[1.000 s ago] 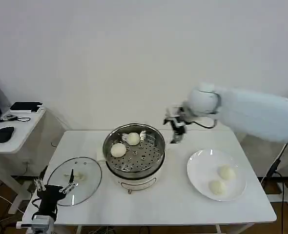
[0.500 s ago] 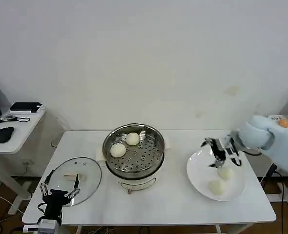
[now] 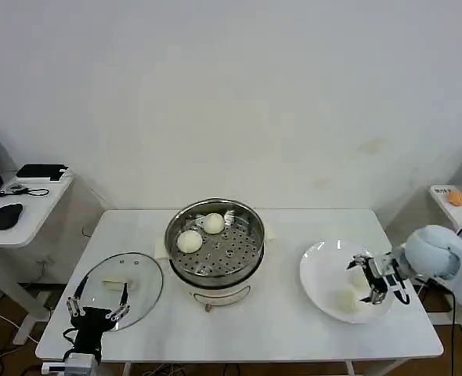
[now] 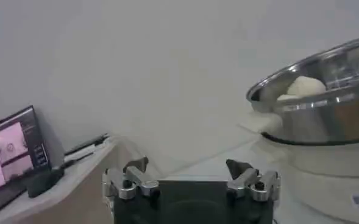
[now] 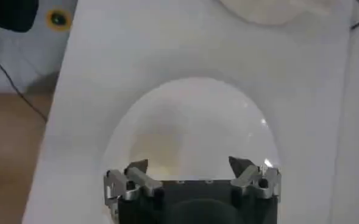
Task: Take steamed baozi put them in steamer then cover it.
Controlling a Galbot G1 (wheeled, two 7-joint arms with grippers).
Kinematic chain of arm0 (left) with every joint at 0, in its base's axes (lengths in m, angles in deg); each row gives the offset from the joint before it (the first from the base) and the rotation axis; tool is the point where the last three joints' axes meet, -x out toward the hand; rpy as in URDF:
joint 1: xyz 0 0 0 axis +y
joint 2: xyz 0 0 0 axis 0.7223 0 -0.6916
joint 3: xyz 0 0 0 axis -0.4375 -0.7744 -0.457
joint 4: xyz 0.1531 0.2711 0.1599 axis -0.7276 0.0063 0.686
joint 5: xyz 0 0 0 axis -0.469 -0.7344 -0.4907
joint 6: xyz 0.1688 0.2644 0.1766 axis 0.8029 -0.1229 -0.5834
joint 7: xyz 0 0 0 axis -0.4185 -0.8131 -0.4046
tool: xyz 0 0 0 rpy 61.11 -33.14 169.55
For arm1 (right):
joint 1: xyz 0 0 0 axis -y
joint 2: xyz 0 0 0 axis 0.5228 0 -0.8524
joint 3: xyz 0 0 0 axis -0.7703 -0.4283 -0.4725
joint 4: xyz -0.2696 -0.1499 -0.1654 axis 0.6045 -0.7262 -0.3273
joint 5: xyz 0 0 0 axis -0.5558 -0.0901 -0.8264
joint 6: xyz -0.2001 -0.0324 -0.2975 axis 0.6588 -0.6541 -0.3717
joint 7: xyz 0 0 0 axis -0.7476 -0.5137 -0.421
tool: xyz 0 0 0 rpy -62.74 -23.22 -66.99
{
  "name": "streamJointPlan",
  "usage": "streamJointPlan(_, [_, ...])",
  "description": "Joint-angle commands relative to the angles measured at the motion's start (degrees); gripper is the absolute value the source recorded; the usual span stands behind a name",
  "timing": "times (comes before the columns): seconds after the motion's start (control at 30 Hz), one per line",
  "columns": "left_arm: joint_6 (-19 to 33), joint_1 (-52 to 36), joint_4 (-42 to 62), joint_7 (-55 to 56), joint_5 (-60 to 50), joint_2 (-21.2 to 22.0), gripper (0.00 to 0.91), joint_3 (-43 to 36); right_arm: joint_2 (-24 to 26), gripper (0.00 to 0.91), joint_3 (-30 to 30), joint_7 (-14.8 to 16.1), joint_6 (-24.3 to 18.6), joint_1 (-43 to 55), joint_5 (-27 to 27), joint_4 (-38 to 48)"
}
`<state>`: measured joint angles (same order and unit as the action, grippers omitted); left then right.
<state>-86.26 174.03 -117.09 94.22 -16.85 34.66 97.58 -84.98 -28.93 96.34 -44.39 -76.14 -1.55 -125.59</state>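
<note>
1. Stainless steel: the steamer point(image 3: 214, 243) stands at centre frame on the white desk point(image 3: 278, 321), uncovered, with two steamed baozi point(image 3: 189, 240) on its perforated floor, both toward its upper-left side.
2. A second ago the right pincer point(image 3: 376, 280) was at the steamer's upper right; it has since crossed to the white plate point(image 3: 321, 266) at right of frame and now sits low over it, released and empty, fingers spread.
3. One bun point(image 3: 346, 298) shows on the plate, just lower-left of the pincer; the other, visible half a second ago, is probably hidden beneath it. Judged step: closing on the third bun.
4. The left pincer point(image 3: 95, 309), released, has edged down at lower left over the near edge of the glass lid point(image 3: 129, 278).
5. Clearances: the plate lies close to the desk's right edge; open desk separates plate and steamer, and the steamer's right half is free.
</note>
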Motion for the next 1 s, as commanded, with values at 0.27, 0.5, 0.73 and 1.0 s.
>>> streamJointPlan(0.27, [-0.1, 0.1, 0.4, 0.0, 0.0, 0.0, 0.907, 0.5, -4.5, 0.907, 1.6, 0.1, 1.3, -5.0, -2.9, 5.9])
streamJointPlan(0.5, [-0.2, -0.1, 0.4, 0.0, 0.0, -0.2, 0.907, 0.7, -6.5, 0.907, 0.7, -0.1, 1.7, -4.6, -2.8, 8.5])
streamJointPlan(0.73, [-0.2, -0.1, 0.4, 0.0, 0.1, -0.3, 0.907, 1.1, -7.9, 0.796, 0.1, -0.2, 2.8, -4.6, -2.4, 9.3])
streamJointPlan(1.0, [-0.1, 0.0, 0.3, 0.0, 0.0, -0.2, 0.907, 1.0, -8.2, 0.625, 0.0, -0.4, 4.2, -3.8, -1.5, 9.6])
